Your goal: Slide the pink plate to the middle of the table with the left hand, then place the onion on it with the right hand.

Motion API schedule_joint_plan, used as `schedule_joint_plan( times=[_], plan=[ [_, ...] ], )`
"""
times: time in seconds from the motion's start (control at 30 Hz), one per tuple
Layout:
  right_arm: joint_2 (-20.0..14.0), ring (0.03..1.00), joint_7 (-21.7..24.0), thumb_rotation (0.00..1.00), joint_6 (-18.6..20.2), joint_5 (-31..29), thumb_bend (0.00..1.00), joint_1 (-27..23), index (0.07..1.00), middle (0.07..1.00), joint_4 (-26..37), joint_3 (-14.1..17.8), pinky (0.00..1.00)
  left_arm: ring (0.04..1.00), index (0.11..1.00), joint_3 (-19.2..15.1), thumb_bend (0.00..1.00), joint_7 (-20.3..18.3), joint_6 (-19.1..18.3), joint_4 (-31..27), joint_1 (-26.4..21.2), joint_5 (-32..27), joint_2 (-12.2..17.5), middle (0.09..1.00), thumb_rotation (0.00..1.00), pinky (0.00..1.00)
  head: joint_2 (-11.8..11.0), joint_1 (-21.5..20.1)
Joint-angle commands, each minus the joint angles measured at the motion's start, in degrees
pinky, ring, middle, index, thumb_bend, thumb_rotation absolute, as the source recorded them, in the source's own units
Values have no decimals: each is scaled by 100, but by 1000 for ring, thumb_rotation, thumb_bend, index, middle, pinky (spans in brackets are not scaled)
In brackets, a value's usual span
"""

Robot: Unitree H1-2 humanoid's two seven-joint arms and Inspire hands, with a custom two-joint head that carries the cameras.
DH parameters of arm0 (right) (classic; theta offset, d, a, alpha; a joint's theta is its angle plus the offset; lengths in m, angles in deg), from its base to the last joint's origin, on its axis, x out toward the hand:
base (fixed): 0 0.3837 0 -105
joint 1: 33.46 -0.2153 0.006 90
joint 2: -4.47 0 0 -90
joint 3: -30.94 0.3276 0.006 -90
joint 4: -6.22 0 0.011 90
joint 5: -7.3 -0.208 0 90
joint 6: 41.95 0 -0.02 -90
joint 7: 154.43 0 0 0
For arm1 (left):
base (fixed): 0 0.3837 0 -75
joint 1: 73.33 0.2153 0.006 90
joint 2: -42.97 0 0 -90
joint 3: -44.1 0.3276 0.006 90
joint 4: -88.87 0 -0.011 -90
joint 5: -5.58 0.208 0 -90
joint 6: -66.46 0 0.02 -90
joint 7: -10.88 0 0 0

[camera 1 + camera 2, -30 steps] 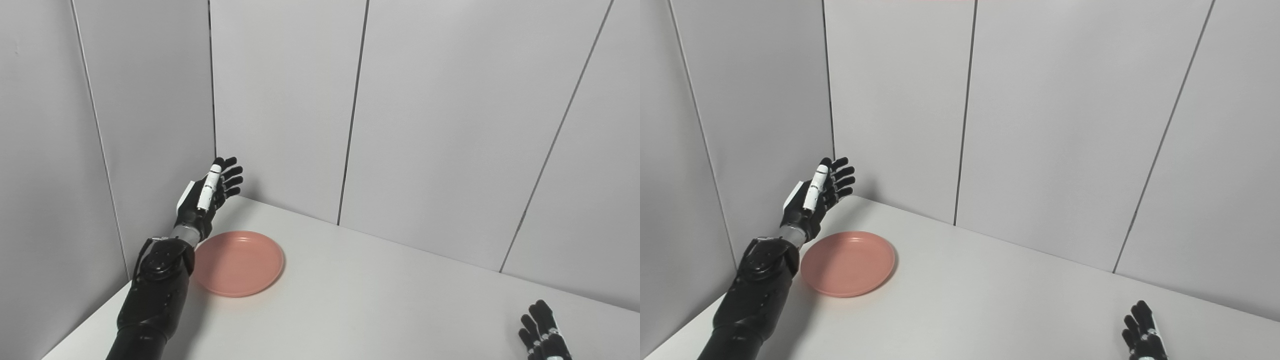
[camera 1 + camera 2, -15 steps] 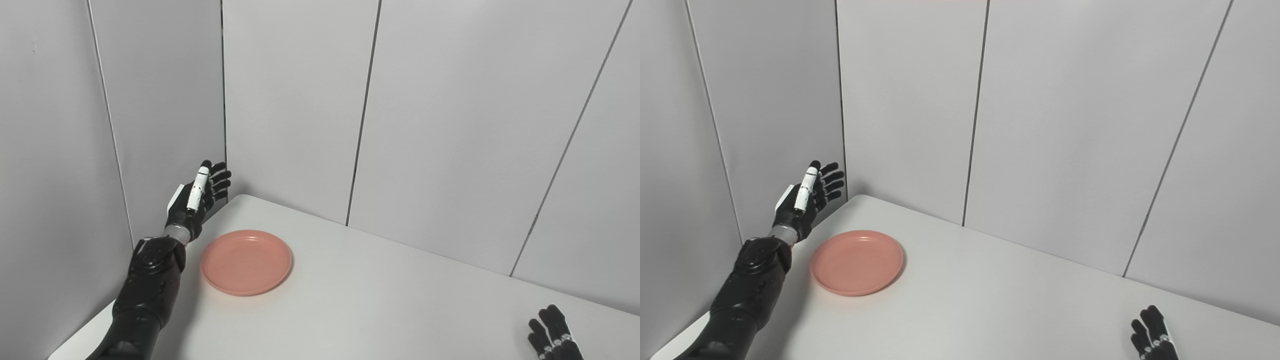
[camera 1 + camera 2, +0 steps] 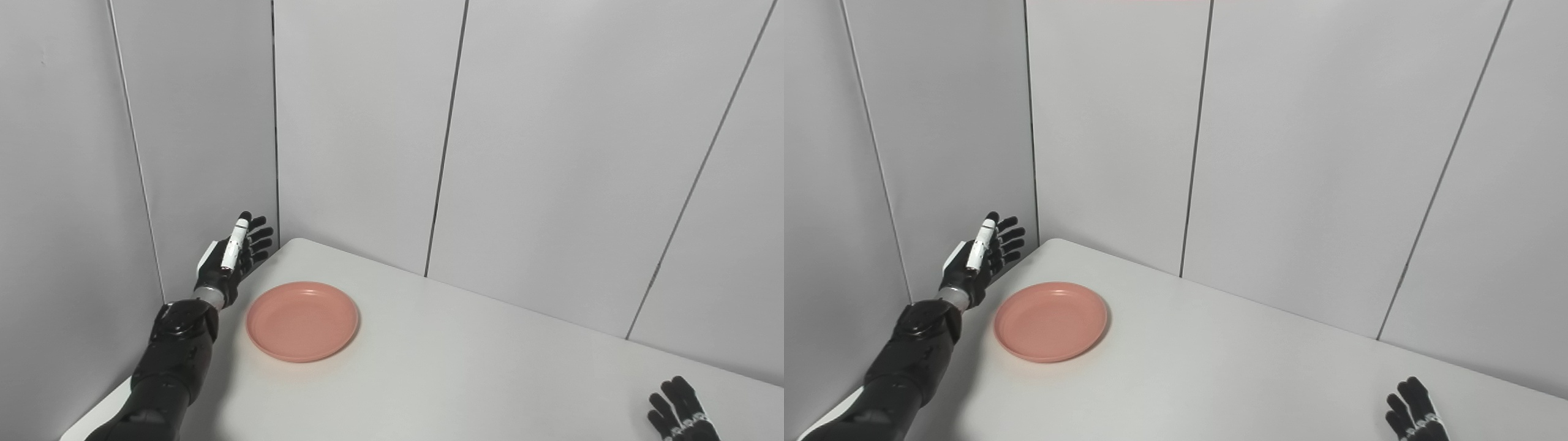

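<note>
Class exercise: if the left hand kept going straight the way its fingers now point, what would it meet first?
Probably the grey wall panel at the table's far left corner. The left hand points up and away, beside the pink plate, not at it. Depth is uncertain.

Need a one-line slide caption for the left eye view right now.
Open left hand raised beside the pink plate near the table's far-left corner.

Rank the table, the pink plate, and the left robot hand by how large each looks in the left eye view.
1. Table, by far the largest; it runs out of frame.
2. Pink plate.
3. Left robot hand, open, beside the plate's left edge and not touching it; it looks clearly smaller than the plate.
</note>
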Motion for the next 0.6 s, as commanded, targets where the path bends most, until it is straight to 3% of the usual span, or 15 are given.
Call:
schedule_joint_plan(
  times=[0.0,0.37,0.57],
  plan=[
    [-29,928,44,784,-6,-62,667,308,940,937,-125,55,925,857,840,-22,520,-105,320,-10,-326,-51,229,845,1000,869,8,-5],
    [-33,917,43,784,-51,-53,694,310,930,927,-107,67,903,874,839,-40,512,-488,545,492,-252,-196,164,859,1000,896,34,-12],
    [-22,907,16,777,-51,-34,696,313,923,918,-82,75,889,851,831,-3,513,-619,668,717,-236,-179,127,846,1000,837,44,-21]
  ],
)
